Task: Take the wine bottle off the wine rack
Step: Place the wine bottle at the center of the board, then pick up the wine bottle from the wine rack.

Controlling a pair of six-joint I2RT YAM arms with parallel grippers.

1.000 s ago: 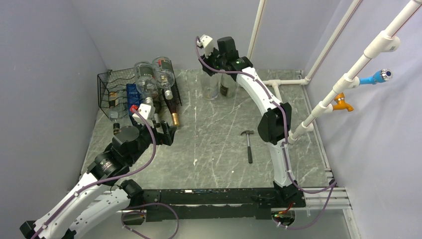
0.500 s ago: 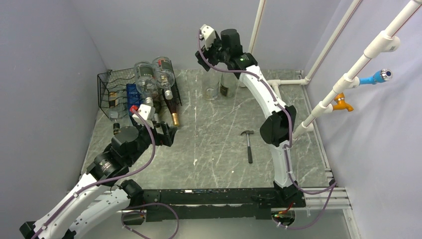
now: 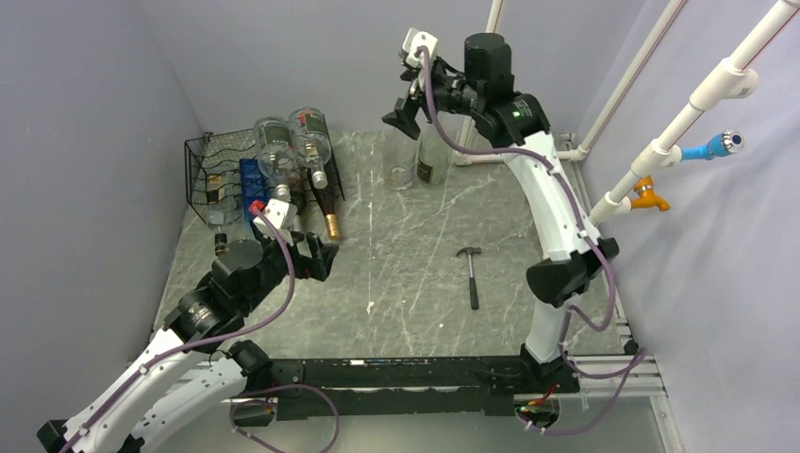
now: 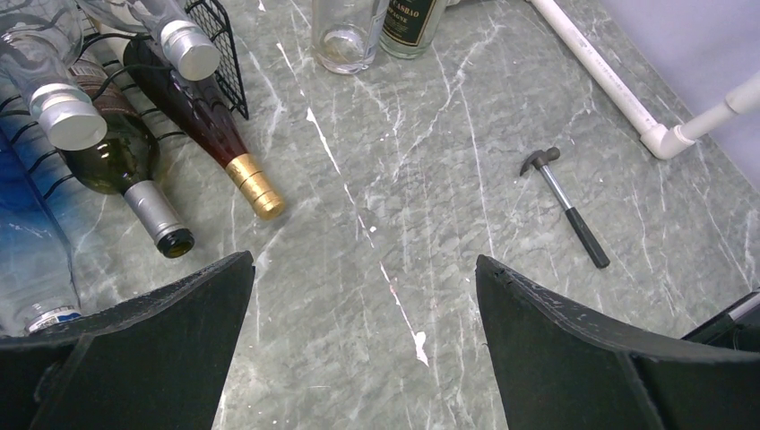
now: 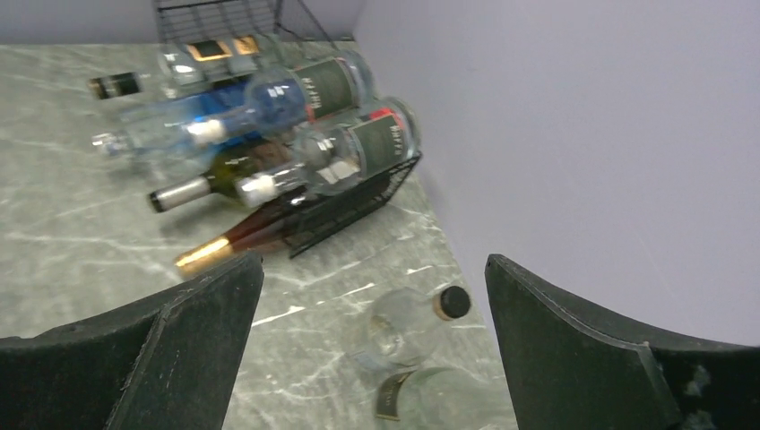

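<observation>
Setting: a robotics lab test cell. Evidence: a grey marble-patterned table [image 3: 406, 293] boxed in on three sides by bare lavender walls [image 3: 85, 142]; a white cabled left arm [image 3: 141, 382] and right arm [image 3: 557, 203] bolted to a black rail [image 3: 396, 373] along its near edge; a white PVC pipe frame [image 3: 703, 97] with a blue fitting [image 3: 714, 145] and an orange fitting [image 3: 649, 196] over its right edge. Staged props: a black wire wine rack [image 3: 200, 179] loaded with bottles [image 3: 275, 146] in the far left corner, and a small hammer [image 3: 471, 278] right of centre.

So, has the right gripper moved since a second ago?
Yes. In the top view the right gripper has lifted up, off the standing dark bottle; its jaws now stand open.
</observation>
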